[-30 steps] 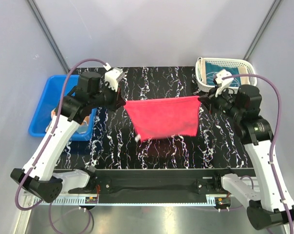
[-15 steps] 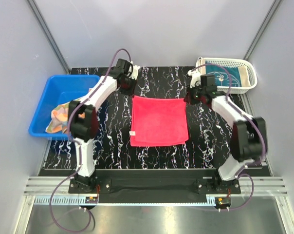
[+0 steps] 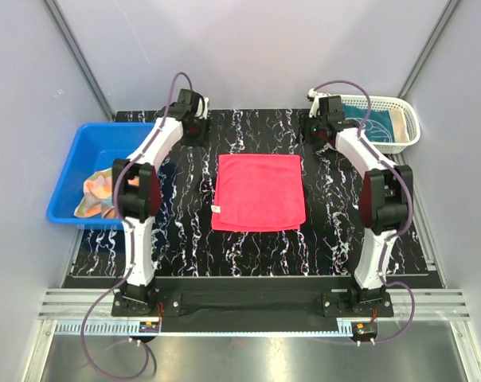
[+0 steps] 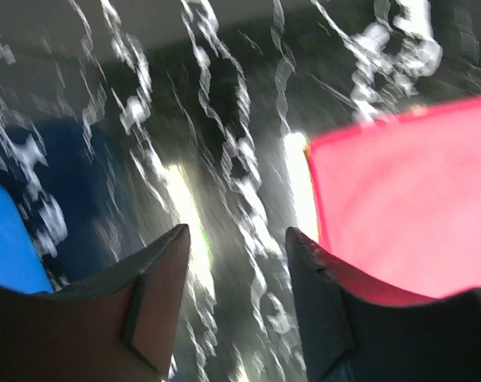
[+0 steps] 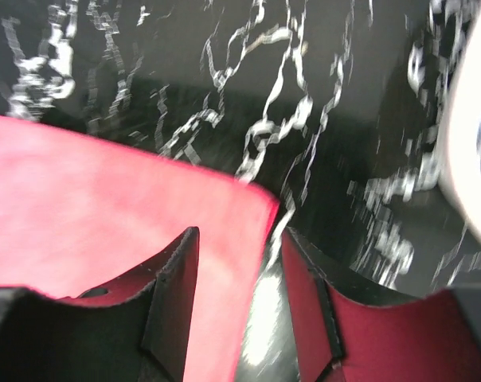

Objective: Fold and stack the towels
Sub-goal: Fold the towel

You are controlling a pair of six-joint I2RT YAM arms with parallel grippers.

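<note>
Pink-red towel (image 3: 260, 203) flat on table (image 3: 336, 235), left gripper (image 4: 236, 231) parted, empty; right gripper (image 5: 240, 232) parted, empty

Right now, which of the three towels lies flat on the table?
The pink-red towel, spread out square. The orange towel sits crumpled in the blue bin; the teal towel in the white basket.

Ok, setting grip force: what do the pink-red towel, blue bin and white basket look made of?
Pink-red towel: soft matte cloth, lying limp and flat. Blue bin: probably smooth moulded plastic, uniform colour. White basket: likely plastic, with slotted walls.
</note>
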